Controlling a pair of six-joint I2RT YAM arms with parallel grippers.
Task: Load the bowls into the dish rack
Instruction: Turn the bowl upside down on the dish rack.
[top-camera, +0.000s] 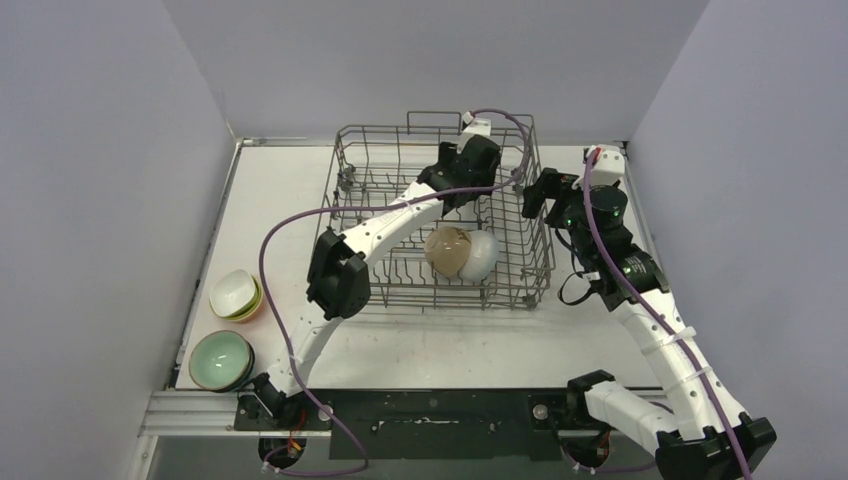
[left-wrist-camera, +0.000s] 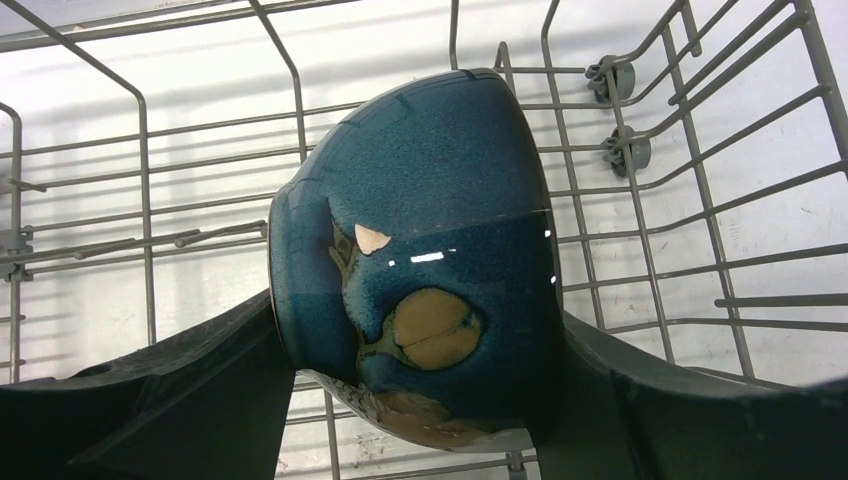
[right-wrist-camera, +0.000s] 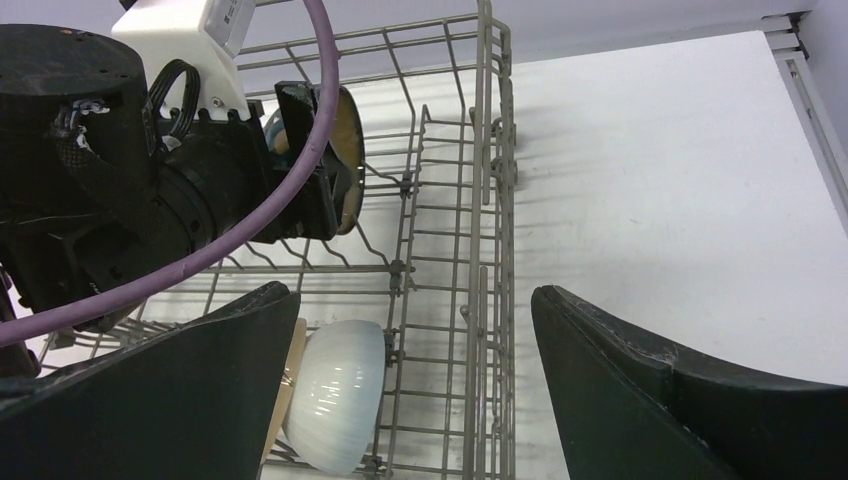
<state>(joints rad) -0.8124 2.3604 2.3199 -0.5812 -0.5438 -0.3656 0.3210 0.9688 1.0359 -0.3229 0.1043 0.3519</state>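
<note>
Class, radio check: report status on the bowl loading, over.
Left gripper opening around dark blue bowl, inside dish rack. Right gripper open, at rack's right side. Racked: beige bowl, white bowl; no obstruction seen.

White table (top-camera: 285, 190) stretching between walls, catching faint shadows. Pale grey walls (top-camera: 95, 150) enclosing it on three sides. Aluminium rail (top-camera: 190, 410) running along near edge, adjoining black plate (top-camera: 430, 410).

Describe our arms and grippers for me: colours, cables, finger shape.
Both arms, left arm and right arm, have white links with black joint housings. A purple cable runs along each. The fingers are broad, matte black and taper to blunt tips.
</note>
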